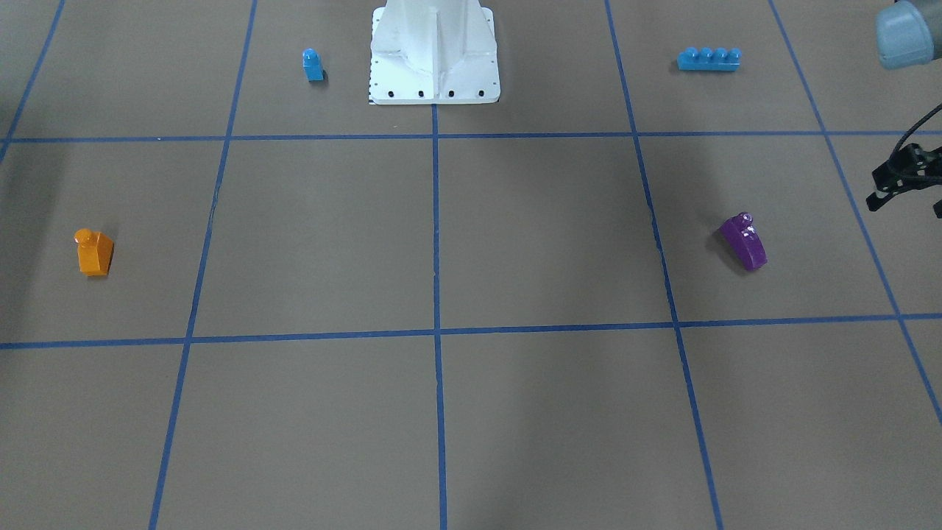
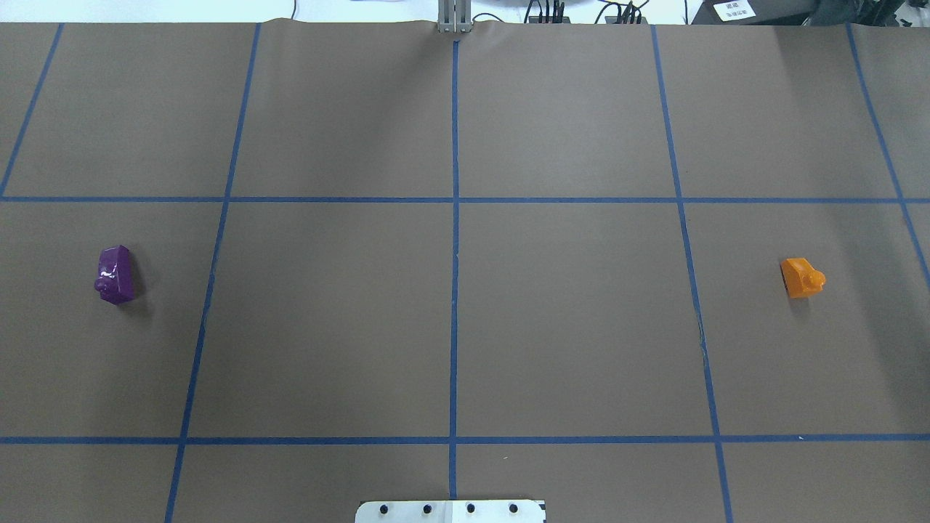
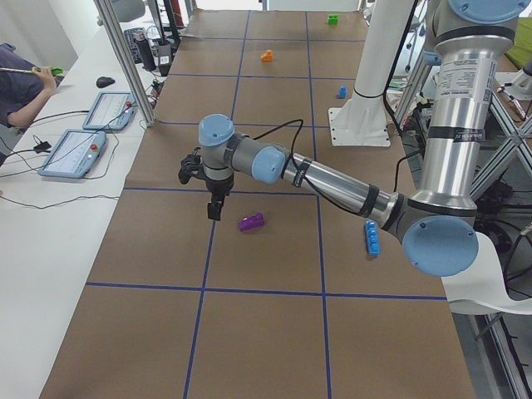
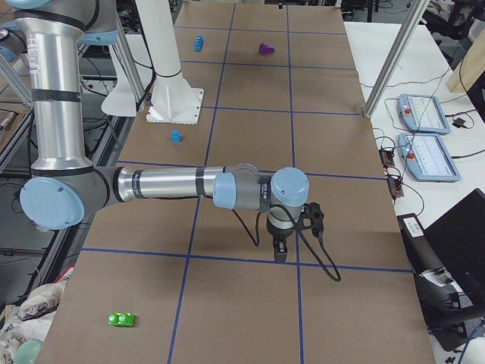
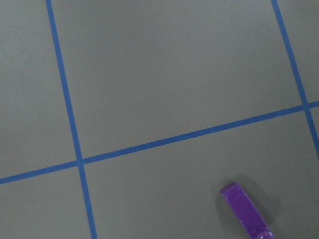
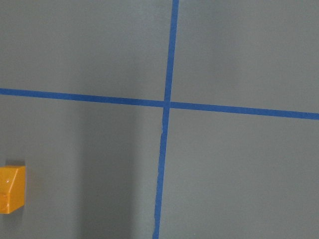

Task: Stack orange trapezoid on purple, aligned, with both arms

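Note:
The orange trapezoid (image 1: 93,252) lies alone on the brown table, on my right side (image 2: 801,277). It shows at the left edge of the right wrist view (image 6: 11,189). The purple brick (image 1: 743,241) lies on my left side (image 2: 115,274) and shows in the left wrist view (image 5: 246,209). My left gripper (image 1: 907,206) hovers beside the purple brick, cut by the frame edge. Its fingers stand apart and hold nothing. My right gripper (image 4: 280,246) hovers well over the table. I cannot tell whether it is open or shut.
A small blue single-stud brick (image 1: 313,65) stands beside the white robot base (image 1: 434,81). A long blue four-stud brick (image 1: 709,59) lies near the base on my left. A green brick (image 4: 121,319) lies at the table's right end. Operators' tablets (image 3: 71,154) lie beside the table.

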